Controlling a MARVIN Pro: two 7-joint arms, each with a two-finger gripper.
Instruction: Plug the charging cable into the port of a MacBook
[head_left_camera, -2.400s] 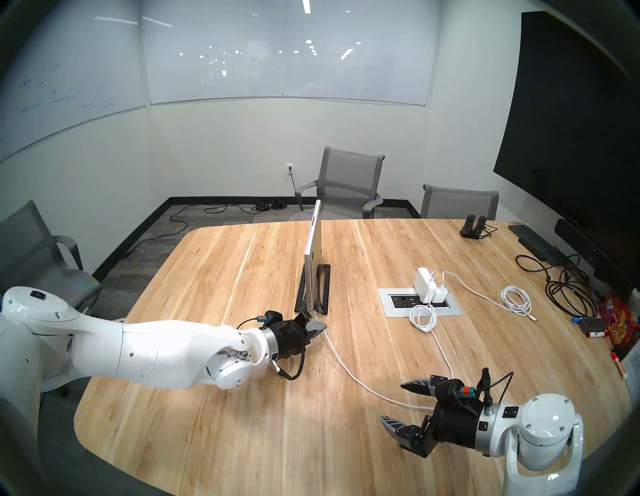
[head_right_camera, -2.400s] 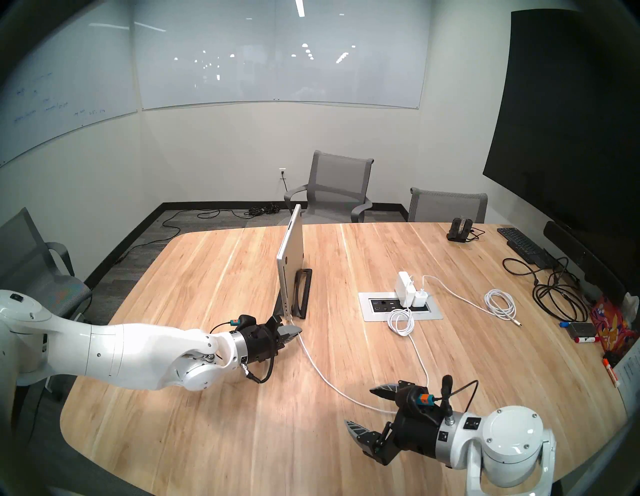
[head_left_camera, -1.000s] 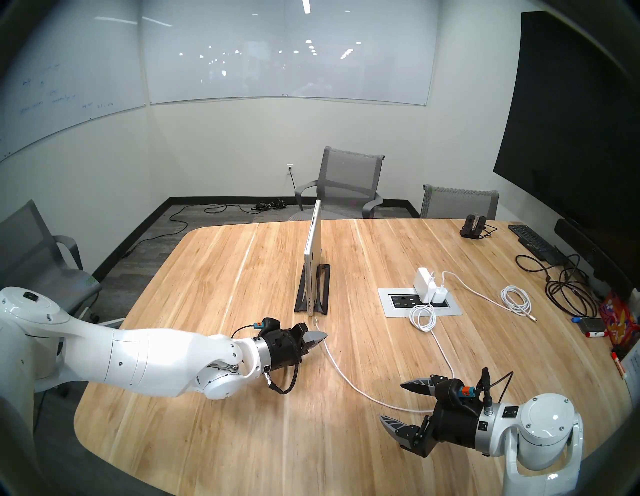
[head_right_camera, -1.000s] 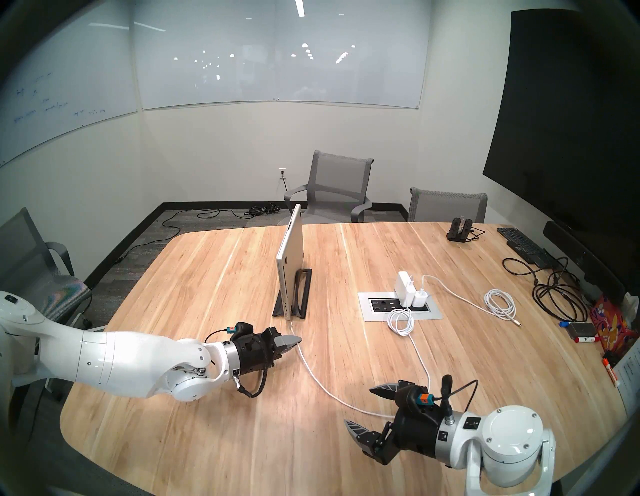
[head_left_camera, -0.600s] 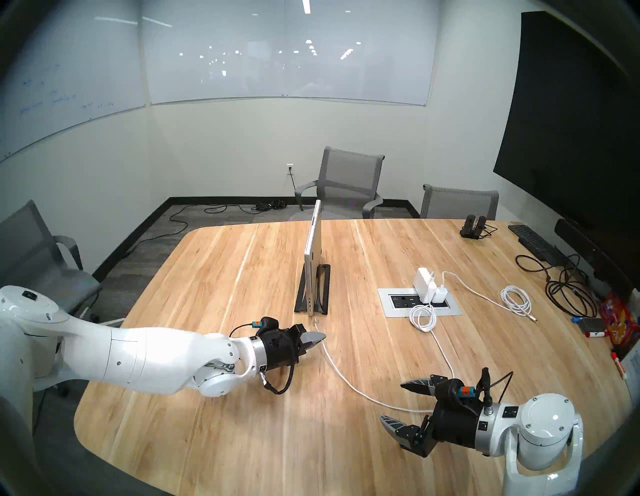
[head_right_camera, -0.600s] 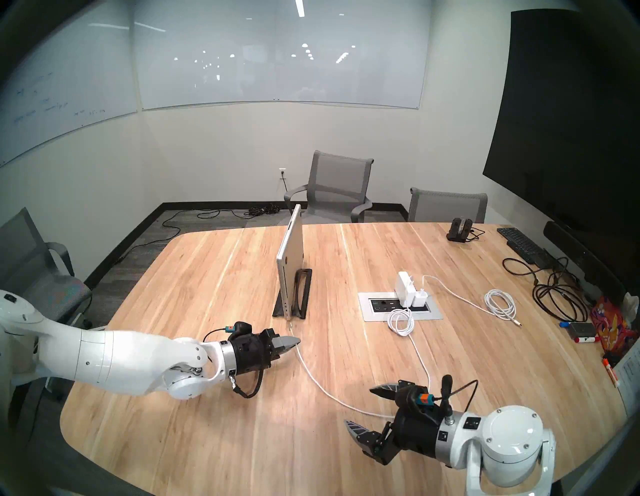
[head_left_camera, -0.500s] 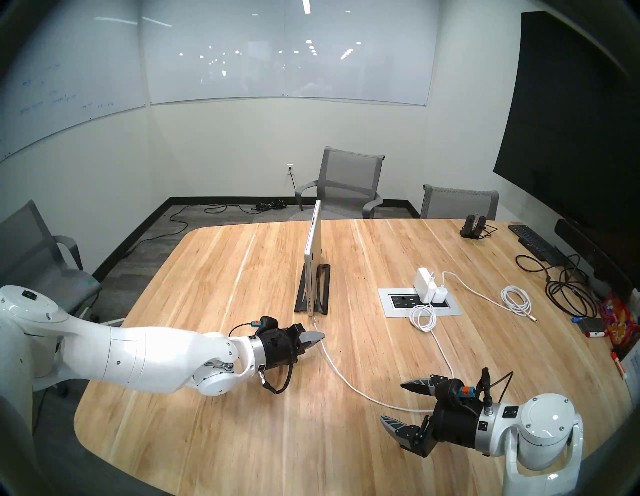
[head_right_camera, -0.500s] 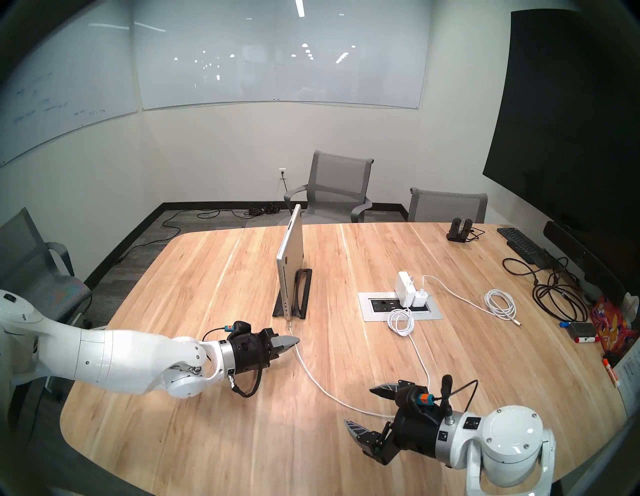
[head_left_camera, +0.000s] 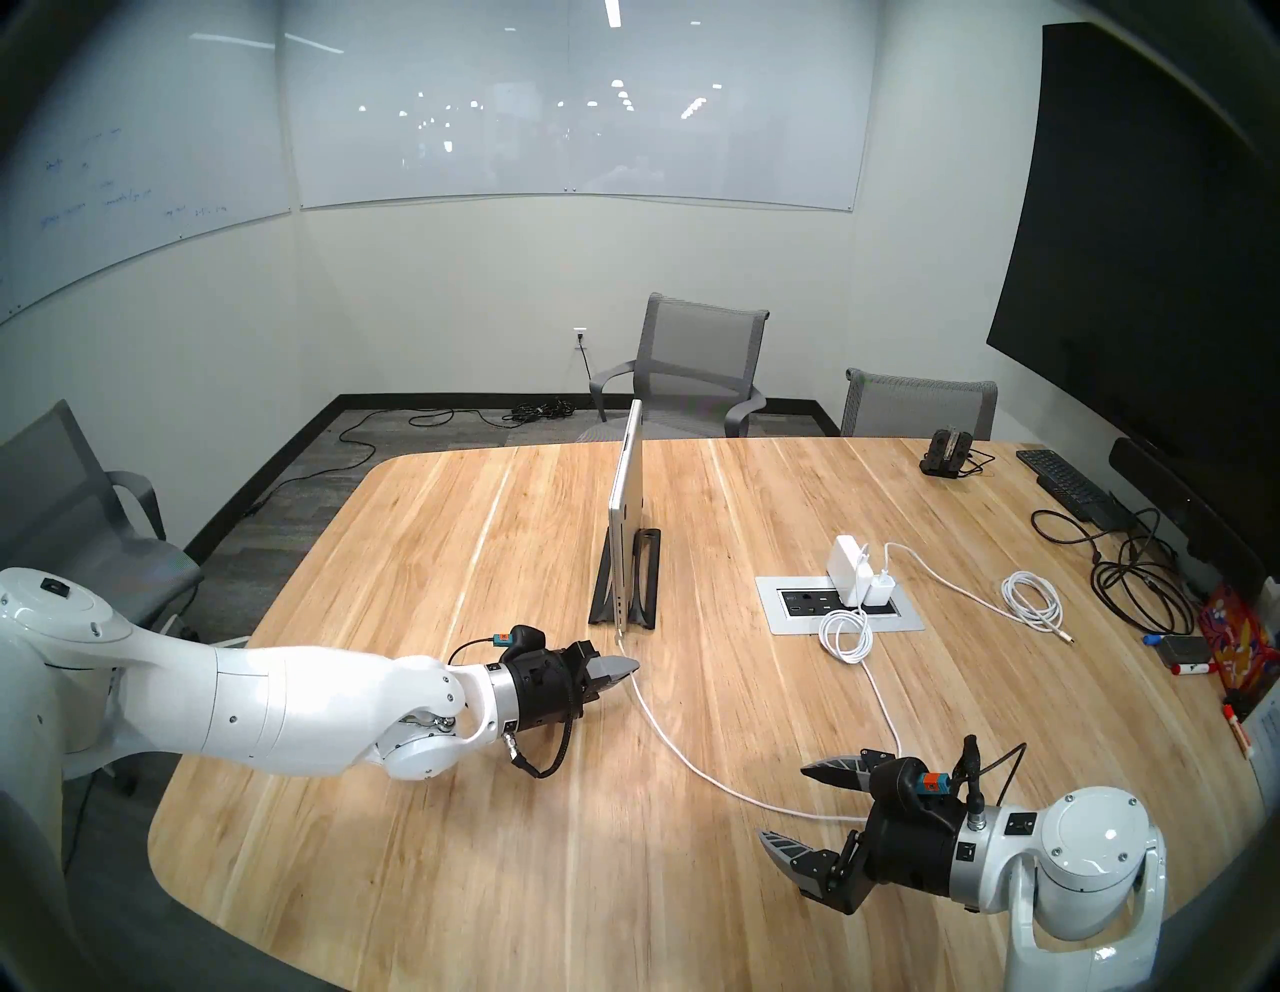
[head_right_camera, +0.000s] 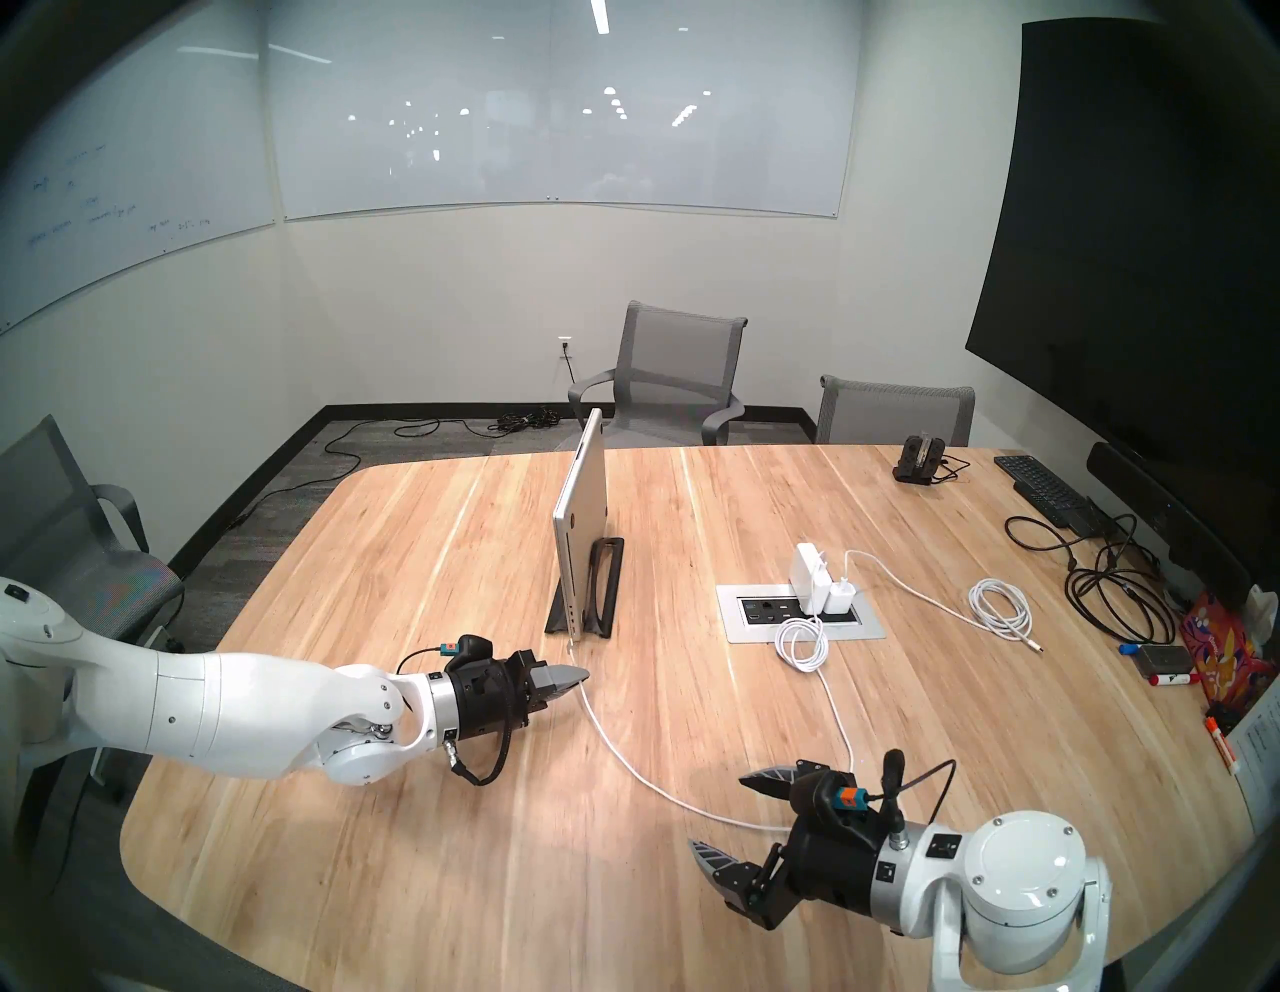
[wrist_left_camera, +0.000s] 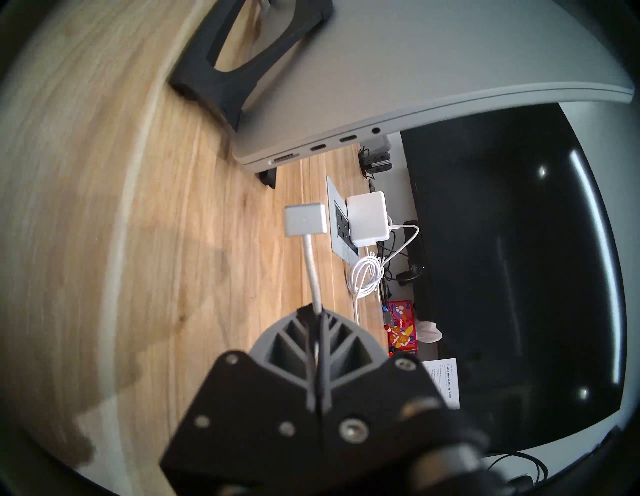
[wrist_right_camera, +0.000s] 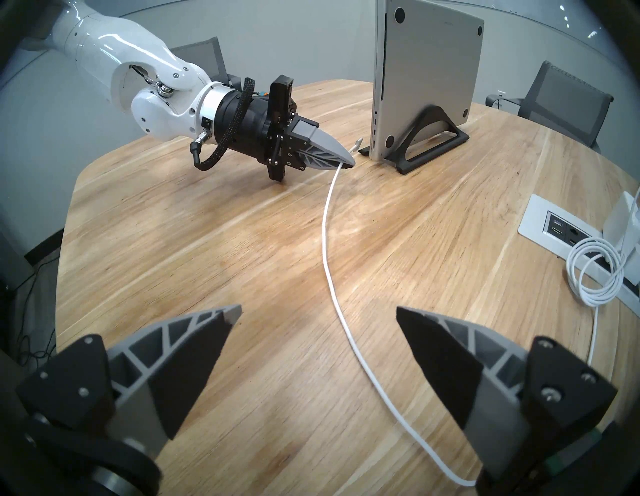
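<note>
The silver MacBook (head_left_camera: 627, 512) stands on edge in a black stand (head_left_camera: 647, 575) at mid table; it also shows in the head right view (head_right_camera: 582, 526) and the right wrist view (wrist_right_camera: 429, 79). My left gripper (head_left_camera: 627, 670) is shut on the white charging cable (wrist_left_camera: 311, 273) a short way behind its flat silver connector (wrist_left_camera: 306, 224). The connector hangs in the air just short of the MacBook's near edge, below the row of ports (wrist_left_camera: 318, 147). The cable trails over the table (wrist_right_camera: 327, 242) past my right gripper (head_left_camera: 786, 803), which is open and empty.
A white power panel (head_left_camera: 776, 616) set in the table holds two white chargers (head_left_camera: 846, 554). A coiled white cable (head_left_camera: 1032, 603), black cables (head_left_camera: 1136, 596) and a black keyboard (head_left_camera: 1063, 481) lie at the right. Chairs (head_left_camera: 699, 360) stand around the wooden table (head_left_camera: 485, 866).
My left gripper has drawn back from the MacBook's lower edge and shifted left with the cable, so the connector now hangs slightly further left. The right arm has not moved.
</note>
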